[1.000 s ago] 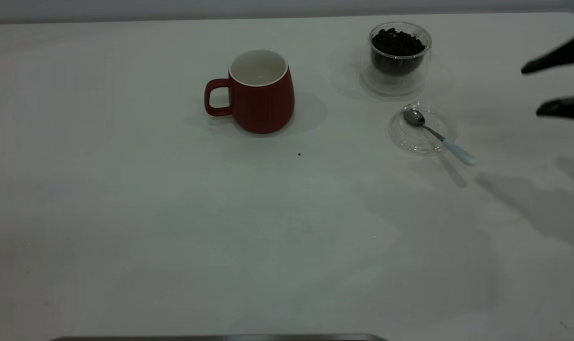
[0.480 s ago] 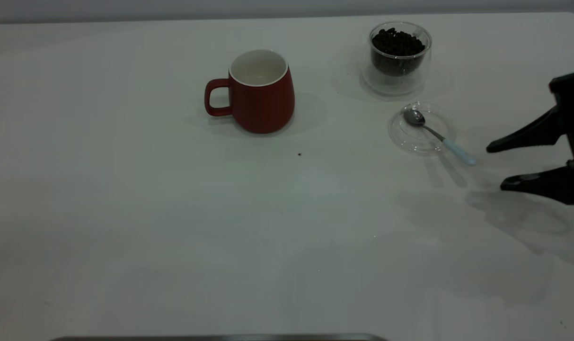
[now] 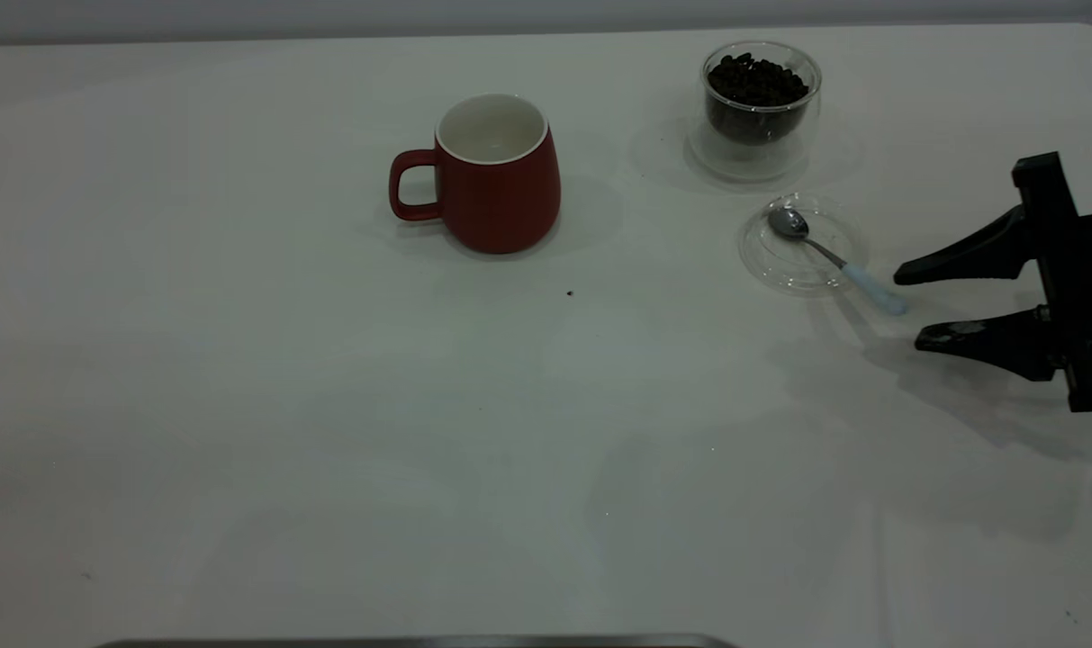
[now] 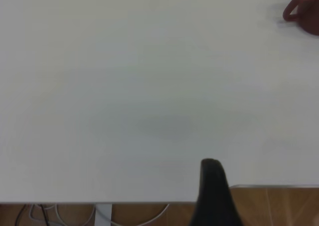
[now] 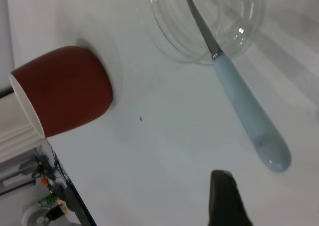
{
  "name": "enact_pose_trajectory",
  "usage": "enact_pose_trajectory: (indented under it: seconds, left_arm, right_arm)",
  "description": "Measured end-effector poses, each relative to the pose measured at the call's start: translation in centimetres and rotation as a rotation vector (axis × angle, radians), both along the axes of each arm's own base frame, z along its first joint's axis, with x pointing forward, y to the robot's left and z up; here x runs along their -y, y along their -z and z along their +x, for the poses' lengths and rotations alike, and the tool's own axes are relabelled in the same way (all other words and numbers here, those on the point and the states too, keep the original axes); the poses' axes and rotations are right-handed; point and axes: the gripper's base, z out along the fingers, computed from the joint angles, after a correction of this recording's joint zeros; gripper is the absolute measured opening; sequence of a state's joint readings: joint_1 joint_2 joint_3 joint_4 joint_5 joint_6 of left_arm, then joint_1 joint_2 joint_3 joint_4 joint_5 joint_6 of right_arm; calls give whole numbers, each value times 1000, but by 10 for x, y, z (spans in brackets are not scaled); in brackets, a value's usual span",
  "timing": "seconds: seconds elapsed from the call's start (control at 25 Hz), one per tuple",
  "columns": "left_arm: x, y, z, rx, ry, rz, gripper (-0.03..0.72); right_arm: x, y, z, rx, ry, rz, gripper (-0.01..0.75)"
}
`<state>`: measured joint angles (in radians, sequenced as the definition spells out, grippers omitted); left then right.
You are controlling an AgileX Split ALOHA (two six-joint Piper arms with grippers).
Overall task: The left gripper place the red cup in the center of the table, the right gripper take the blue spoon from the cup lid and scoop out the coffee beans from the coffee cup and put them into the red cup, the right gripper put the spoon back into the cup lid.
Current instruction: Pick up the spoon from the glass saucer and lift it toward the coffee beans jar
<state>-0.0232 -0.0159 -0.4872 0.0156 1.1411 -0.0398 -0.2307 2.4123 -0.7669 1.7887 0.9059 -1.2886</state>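
Three containers stand on the table point(image 3: 329, 432): the red cup point(image 3: 496, 175), the coffee cup point(image 3: 760, 103) and the cup lid point(image 3: 802, 243). The red cup sits upright near the middle of the far half of the tabletop, its loop handle pointing toward the left side, and its white inside looks empty as far as the exterior view reaches. The coffee cup stands well to the right of it near the far edge, and the coffee beans point(image 3: 756, 81) fill it in a dark heap up to just below the rim. The cup lid lies flat just in front of the coffee cup, apart from it. The blue spoon point(image 3: 838, 263) rests in the lid with its metal bowl inside the rim and its pale handle sticking out over the rim toward the right gripper point(image 3: 910, 306). That gripper is at the right edge, low over the table, its two black fingers spread wide, with their tips just beside the end of the spoon handle and one on each side of its line; whether a tip touches the handle is hard to tell. The left gripper point(image 4: 215, 196) shows only as one dark finger in its wrist view, over the table edge far from the red cup, and it is open.
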Motion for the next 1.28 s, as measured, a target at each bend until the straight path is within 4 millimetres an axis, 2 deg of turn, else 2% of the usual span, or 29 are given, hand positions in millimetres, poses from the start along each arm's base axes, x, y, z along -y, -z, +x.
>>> enact_pose_trajectory:
  seconds: [0.24, 0.48, 1.08, 1.28]
  left_arm:
    - [0, 0, 0, 0, 0, 0, 587]
    - [0, 0, 0, 0, 0, 0, 587]
    - [0, 0, 0, 0, -1, -1, 587]
    - [0, 0, 0, 0, -2, -2, 587]
  right_arm:
    - [-5, 7, 12, 38, -31, 9, 478]
    - [-8, 18, 12, 39, -54, 13, 452]
    - [-11, 17, 15, 92, -95, 7, 240]
    - [-13, 14, 16, 127, -110, 27, 194]
